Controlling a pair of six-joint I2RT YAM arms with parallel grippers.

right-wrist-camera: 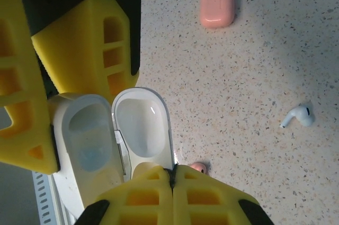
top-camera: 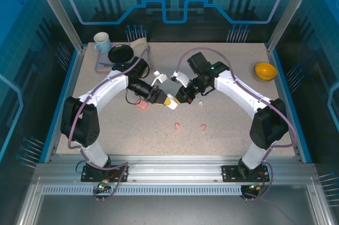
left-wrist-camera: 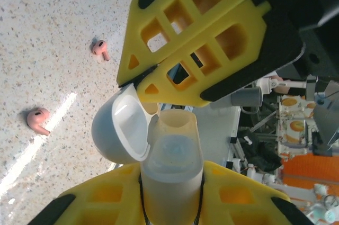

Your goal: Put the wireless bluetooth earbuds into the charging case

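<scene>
Top: open white rounded plastic charging case (top-camera: pixel 170 101) mid-counter (top-camera: pixel 238 135) between left hand (top-camera: pixel 164 99) and right hand (top-camera: pixel 181 99); two salmon-pink plastic earbuds (top-camera: pixel 177 126) loose nearby.
Left wrist: case body clamped in left hand, wells seemingly empty.
Right wrist: right hand closed, tips at lid; white plastic earbud (right-wrist-camera: pixel 297 115) lying apart. Nothing inserted yet, by the look.

Mug (top-camera: pixel 101 42), black dish (top-camera: pixel 121 53) far-left; yellow bowl (top-camera: pixel 265 70) far-right.

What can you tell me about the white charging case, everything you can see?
The white charging case is small, rounded, glossy plastic, and it is open. Its lid is swung back on the hinge beside the body, and both hollows face the right wrist camera and look empty. The left gripper is shut on the body. The right gripper, shut, has its fingertips against the lid's rim.
</scene>
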